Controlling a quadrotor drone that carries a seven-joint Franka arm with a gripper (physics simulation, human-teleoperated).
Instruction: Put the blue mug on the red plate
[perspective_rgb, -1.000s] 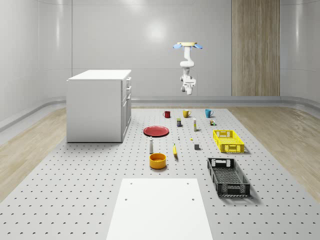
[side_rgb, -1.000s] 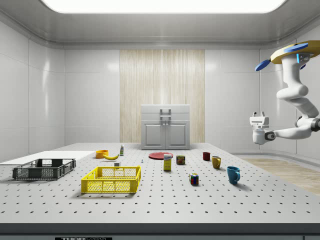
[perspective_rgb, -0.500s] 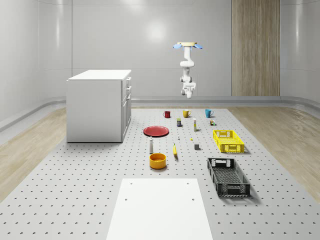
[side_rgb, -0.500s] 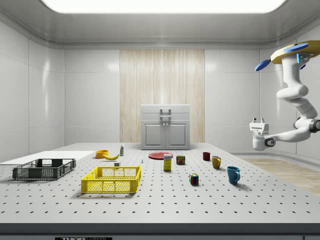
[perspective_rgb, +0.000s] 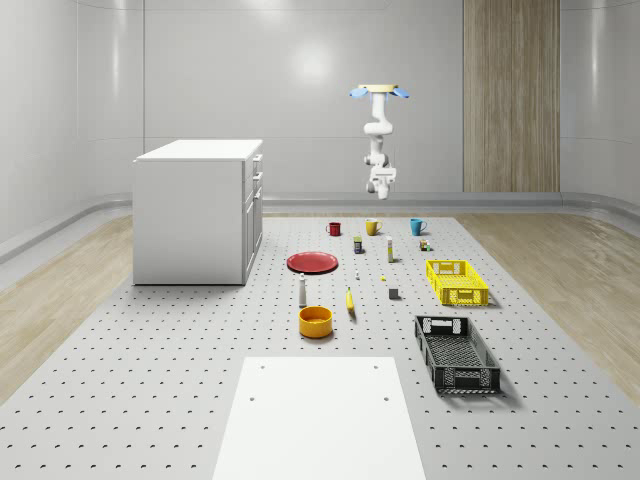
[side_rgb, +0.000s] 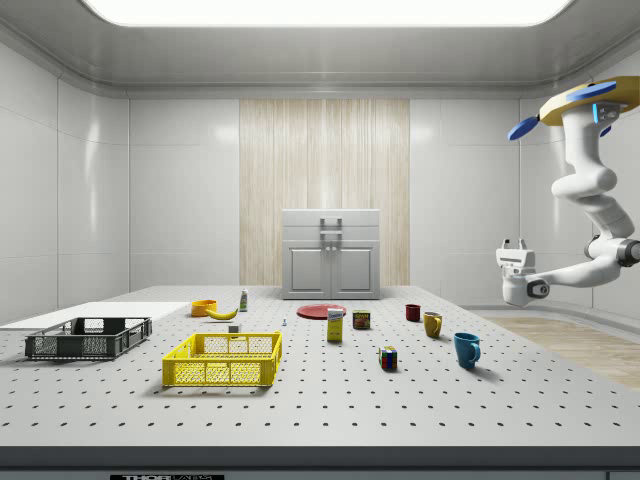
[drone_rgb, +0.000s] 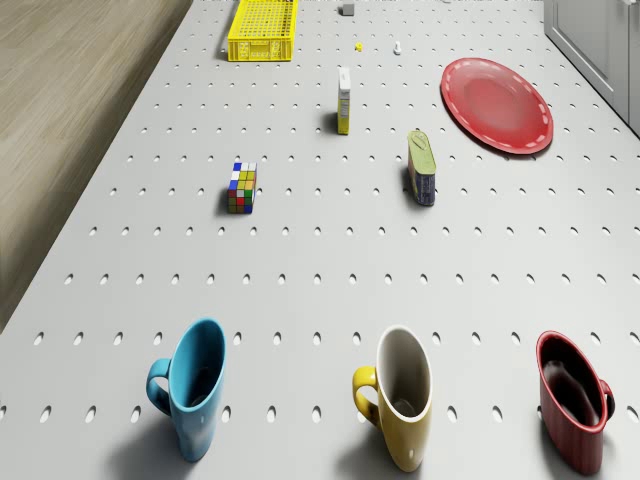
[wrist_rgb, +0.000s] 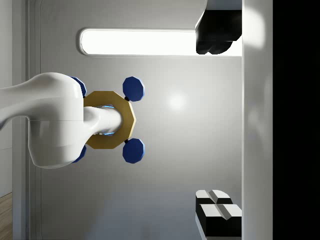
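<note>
Room: closed test bay, pale glossy walls, no windows seen.
Grey perforated tabletop at centre, with wood floor (perspective_rgb: 60, 290) along both sides. White cabinet (perspective_rgb: 198, 210) stands on the tabletop's left in the whole-scene view. A wood wall panel (side_rgb: 324, 190) sits behind the cabinet in the side view. Long ceiling light (side_rgb: 324, 10) overhead. White sheet (perspective_rgb: 318, 420) lies on the near tabletop.

I am looking into a simulated robotics test room: smooth grey wall panels (perspective_rgb: 300, 80) with rounded corners, one long ceiling light (side_rgb: 320, 10), a wood-grain wall strip (side_rgb: 324, 190), and a perforated grey tabletop (perspective_rgb: 150, 380) like a lab breadboard, carrying a white cabinet (perspective_rgb: 195, 210) and small test props in rows.
</note>
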